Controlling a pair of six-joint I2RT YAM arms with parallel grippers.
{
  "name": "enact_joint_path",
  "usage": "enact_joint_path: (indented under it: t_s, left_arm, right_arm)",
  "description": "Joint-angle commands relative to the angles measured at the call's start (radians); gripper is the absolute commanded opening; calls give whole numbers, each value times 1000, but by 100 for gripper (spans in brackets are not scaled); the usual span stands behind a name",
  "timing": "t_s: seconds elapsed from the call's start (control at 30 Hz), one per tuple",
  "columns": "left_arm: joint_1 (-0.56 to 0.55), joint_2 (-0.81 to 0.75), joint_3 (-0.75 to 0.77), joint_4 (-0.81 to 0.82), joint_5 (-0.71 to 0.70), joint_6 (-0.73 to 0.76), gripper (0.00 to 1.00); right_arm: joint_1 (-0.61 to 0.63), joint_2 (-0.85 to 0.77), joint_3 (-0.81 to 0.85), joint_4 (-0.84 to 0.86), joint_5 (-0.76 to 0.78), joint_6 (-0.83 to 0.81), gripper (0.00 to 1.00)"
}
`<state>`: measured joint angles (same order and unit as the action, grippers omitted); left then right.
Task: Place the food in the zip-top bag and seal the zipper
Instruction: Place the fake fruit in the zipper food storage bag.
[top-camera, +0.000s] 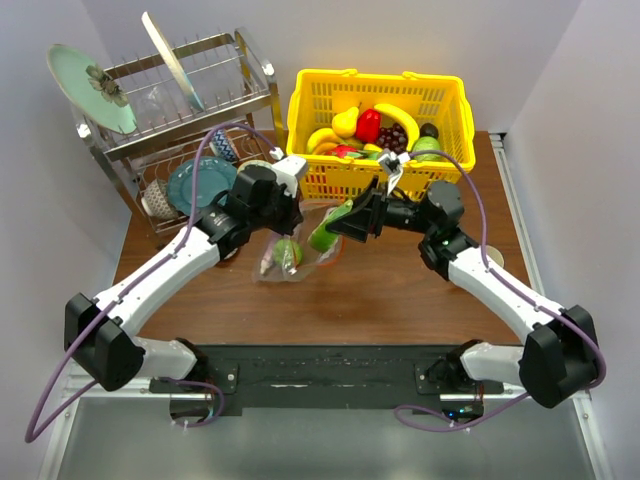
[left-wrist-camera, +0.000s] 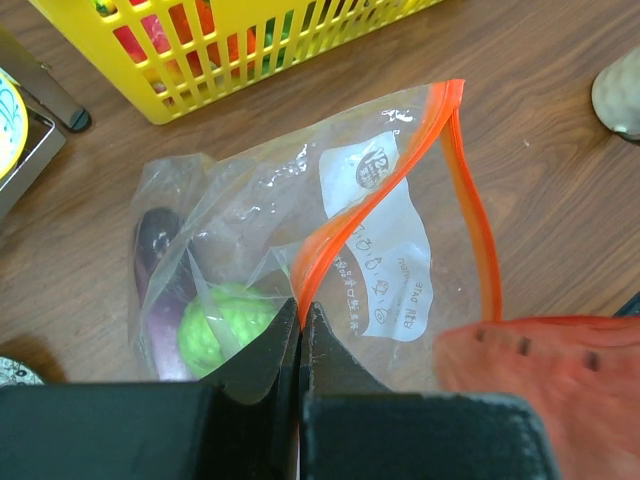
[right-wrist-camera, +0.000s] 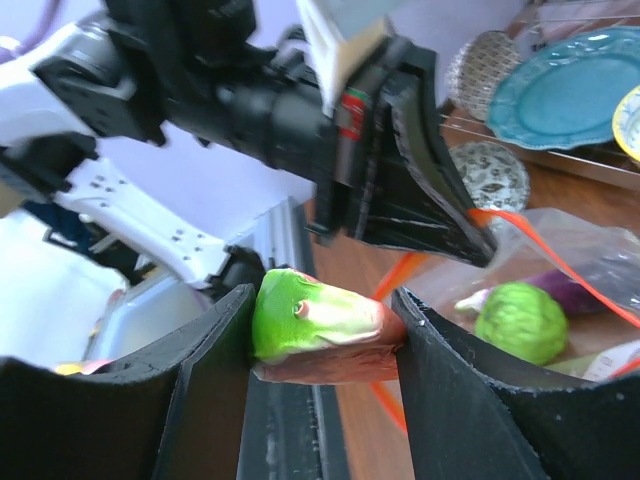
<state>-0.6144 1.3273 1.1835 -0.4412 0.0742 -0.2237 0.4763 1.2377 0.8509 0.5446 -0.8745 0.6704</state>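
Observation:
The clear zip-top bag (top-camera: 272, 266) lies on the table in front of the basket, its mouth standing open. My left gripper (left-wrist-camera: 300, 308) is shut on the red-orange zipper strip (left-wrist-camera: 372, 195) and holds that edge up. It also shows in the top view (top-camera: 290, 222). Inside the bag are a round green piece (left-wrist-camera: 225, 325) and a dark purple eggplant (left-wrist-camera: 155, 250). My right gripper (right-wrist-camera: 325, 320) is shut on a red piece with a green rind (right-wrist-camera: 315, 315), held in the air at the bag's mouth (top-camera: 327, 236). A dark grape bunch (top-camera: 395, 136) lies in the basket.
The yellow lattice basket (top-camera: 325, 110) with more plastic fruit stands just behind the bag. A metal dish rack (top-camera: 180, 110) with plates and bowls stands at the back left. A small round cup (top-camera: 492, 258) sits beneath the right forearm, partly hidden by it.

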Motion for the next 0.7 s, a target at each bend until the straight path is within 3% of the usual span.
enact_joint_path:
  t_s: [0.0,0.27,0.3,0.33,0.37,0.4,0.43,0.57,0.67]
  left_arm:
    - [2,-28,44,-21,-2,4,0]
    - [4,-30,64,-36,-5,10,0]
    - [5,-31,67,-36,-13,15,0]
    - [4,-30,68,-36,-17,18,0]
    - [4,-30,70,-36,-20,21,0]
    - [4,-30,71,-37,-30,24,0]
    - [4,-27,73,-37,-33,26,0]
    - [5,-30,64,-33,-45,30,0]
    - [5,-36,44,-14,-53,34,0]
  right_arm:
    - [42,2,-19,84,123,-126,33]
    - [87,117,-21,175,252,-235,34]
    - [97,141,-21,182,268,-248,39]
    - [113,157,-21,187,307,-267,54]
    - [116,167,-19,190,324,-269,77]
    - [120,196,-16,198,327,-264,92]
    - [120,203,-16,205,322,-253,99]
    - [122,169,-23,170,350,-250,99]
    - [122,109,10,28,406,-293,98]
